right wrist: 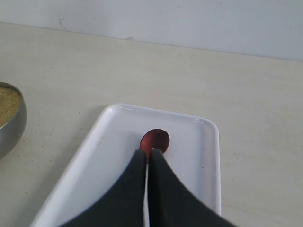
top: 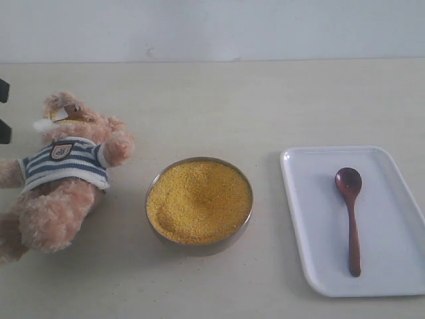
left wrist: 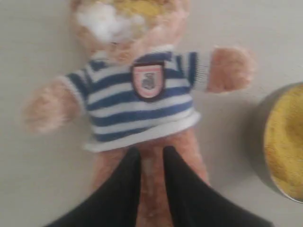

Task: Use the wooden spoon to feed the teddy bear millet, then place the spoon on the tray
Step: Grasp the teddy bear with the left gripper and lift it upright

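Exterior view has the teddy bear [top: 63, 173] lying on its back at the left edge of the frame. The metal bowl [top: 199, 250] of millet [top: 199, 199] sits in the lower middle. At the right is the white tray [top: 312, 219], with the wooden spoon [top: 352, 229] lying along it, round end toward the top. Only the tips of the left claw show in that view, and both claws seem to hang clear of everything.

The tray is where the task wants the spoon last. The left wrist view adds what the wide shot only hints at: yellow grains on the bear's face. From that I judge the feeding is likely done.

The left claw [left wrist: 151, 151] hovers over the bear's legs with its fingers a little apart, fur showing in the gap, holding nothing. In the right wrist view the right claw [right wrist: 147, 152] is closed to a sliver and empty, lined up with the spoon's round end beyond its tips. How high it sits above the tray I cannot tell.
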Robot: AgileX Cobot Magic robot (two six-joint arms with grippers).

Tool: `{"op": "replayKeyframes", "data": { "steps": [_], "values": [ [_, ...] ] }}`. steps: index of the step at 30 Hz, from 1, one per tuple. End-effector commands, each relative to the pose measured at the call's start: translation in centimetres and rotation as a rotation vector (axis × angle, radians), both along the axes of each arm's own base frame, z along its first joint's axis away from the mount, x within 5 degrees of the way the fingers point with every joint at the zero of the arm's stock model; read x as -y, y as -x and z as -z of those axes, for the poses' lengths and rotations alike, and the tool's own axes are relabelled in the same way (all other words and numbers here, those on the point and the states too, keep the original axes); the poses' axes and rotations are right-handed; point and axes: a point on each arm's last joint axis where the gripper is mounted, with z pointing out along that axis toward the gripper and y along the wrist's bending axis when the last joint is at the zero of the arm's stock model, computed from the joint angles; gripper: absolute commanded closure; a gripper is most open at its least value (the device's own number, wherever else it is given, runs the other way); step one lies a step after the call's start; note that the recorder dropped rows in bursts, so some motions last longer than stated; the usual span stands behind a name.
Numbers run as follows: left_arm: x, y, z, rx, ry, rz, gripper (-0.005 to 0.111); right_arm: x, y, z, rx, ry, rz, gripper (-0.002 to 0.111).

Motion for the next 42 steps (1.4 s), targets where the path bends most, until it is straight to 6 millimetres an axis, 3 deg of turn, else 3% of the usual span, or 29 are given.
{"op": "replayKeyframes", "data": {
  "steps": [1,4,6,7,15,24,34,36,38,40,42],
  "values": [
    [1.2,-1.5,0.7,0.029,0.103,0.103,0.055,0.0,0.0,-0.1,0.012,-0.003,-0.003,0.107],
    [1.1,-1.9,1.3,0.027,0.088,0.118,0.019,0.0,0.0,-0.1,0.012,-0.003,-0.003,0.107],
    [1.0,-2.2,1.7,0.013,0.089,0.115,0.0,0.0,0.0,-0.1,0.012,-0.003,-0.003,0.107],
    [1.0,-2.4,2.0,0.001,0.09,0.114,-0.003,0.0,0.0,-0.1,0.012,-0.003,-0.003,0.107],
    [1.1,-4.0,5.4,-0.117,0.103,0.074,-0.003,0.0,0.0,-0.1,0.012,-0.003,-0.003,0.107],
    [2.3,-5.3,9.3,-0.197,-0.196,0.076,-0.003,0.0,0.0,-0.1,0.012,-0.005,-0.002,0.107],
    [2.6,-6.4,12.7,-0.251,-0.162,0.047,-0.003,0.0,0.0,-0.1,0.012,-0.004,-0.003,0.107],
    [2.6,-6.5,13.2,-0.266,-0.163,0.048,0.0,0.0,0.0,-0.1,0.012,-0.004,-0.003,0.107],
    [2.6,-6.4,13.7,-0.284,-0.164,0.05,0.012,0.0,0.0,-0.1,0.012,-0.004,-0.003,0.107],
    [2.7,-6.3,13.7,-0.305,-0.163,0.054,0.035,0.0,0.0,-0.1,0.012,-0.004,-0.003,0.107],
    [2.7,-6.3,13.2,-0.315,-0.168,0.092,0.071,0.0,0.0,-0.1,0.012,-0.004,-0.003,0.107]
  ]
}}
